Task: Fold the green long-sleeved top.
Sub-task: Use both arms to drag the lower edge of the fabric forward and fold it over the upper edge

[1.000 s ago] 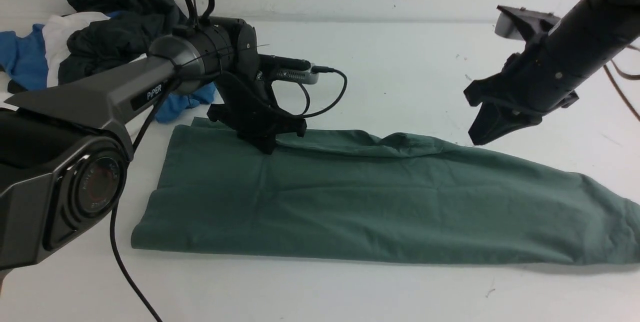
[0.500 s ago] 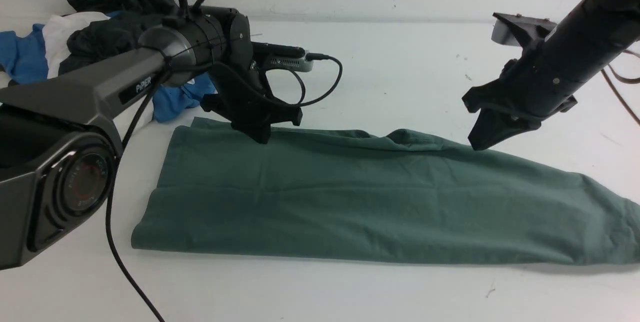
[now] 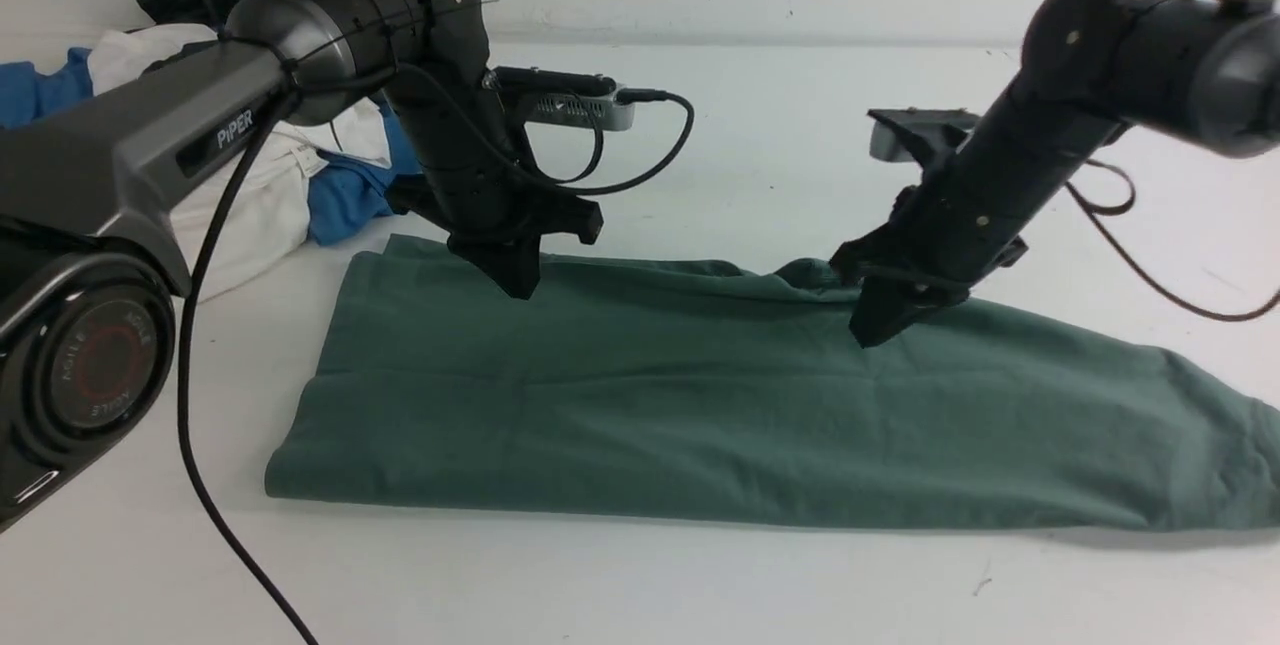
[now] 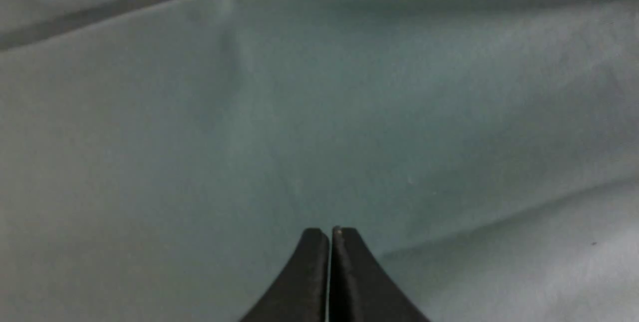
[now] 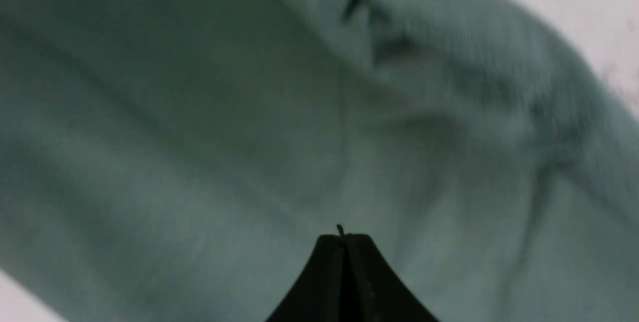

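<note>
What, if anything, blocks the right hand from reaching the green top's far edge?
Likely yes, it can reach; nothing seems to block it. The right hand is poised right at the green top near that edge, with nothing between. Its jaws are shut, so it would need to open first.

Between the left gripper [image 3: 520, 287] and the right gripper [image 3: 868, 335], both with jaws pressed together, the green long-sleeved top [image 3: 700, 405] lies flat, leaving open room above it. A raised fold [image 3: 805, 272] bunches just beside the right gripper. Behind and outward of the left gripper sits a pile of white and blue clothes [image 3: 300, 190]. Beyond both, the white table [image 3: 780, 125] is open; a black cable [image 3: 182, 395] hangs nearer than the left gripper.
</note>
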Motion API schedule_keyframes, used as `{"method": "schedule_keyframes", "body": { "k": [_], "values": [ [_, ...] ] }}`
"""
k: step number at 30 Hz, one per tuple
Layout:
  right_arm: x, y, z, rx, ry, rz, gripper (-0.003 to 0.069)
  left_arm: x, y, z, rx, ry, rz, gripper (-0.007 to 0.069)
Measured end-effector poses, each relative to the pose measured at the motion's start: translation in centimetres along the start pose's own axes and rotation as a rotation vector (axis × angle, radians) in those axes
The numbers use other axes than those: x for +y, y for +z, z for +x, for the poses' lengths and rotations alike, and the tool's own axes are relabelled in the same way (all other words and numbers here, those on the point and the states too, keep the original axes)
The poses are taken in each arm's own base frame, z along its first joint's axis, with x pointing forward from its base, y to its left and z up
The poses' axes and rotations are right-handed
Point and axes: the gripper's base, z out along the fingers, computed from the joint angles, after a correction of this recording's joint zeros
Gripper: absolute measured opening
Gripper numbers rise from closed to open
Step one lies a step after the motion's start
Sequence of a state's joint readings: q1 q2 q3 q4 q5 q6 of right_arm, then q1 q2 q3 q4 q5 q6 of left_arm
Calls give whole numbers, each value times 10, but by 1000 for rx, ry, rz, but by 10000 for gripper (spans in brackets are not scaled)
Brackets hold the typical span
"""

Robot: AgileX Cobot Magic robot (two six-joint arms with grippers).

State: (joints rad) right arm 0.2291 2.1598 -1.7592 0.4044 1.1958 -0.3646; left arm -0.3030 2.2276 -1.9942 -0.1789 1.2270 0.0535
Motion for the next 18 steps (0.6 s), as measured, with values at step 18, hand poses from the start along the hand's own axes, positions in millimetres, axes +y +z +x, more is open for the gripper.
{"method": "schedule_keyframes", "body": {
  "k": [18],
  "values": [
    [-30,5,-74,-214,30,106,-15,-15,-43,37,7,-23,-35,-4]
  ]
}}
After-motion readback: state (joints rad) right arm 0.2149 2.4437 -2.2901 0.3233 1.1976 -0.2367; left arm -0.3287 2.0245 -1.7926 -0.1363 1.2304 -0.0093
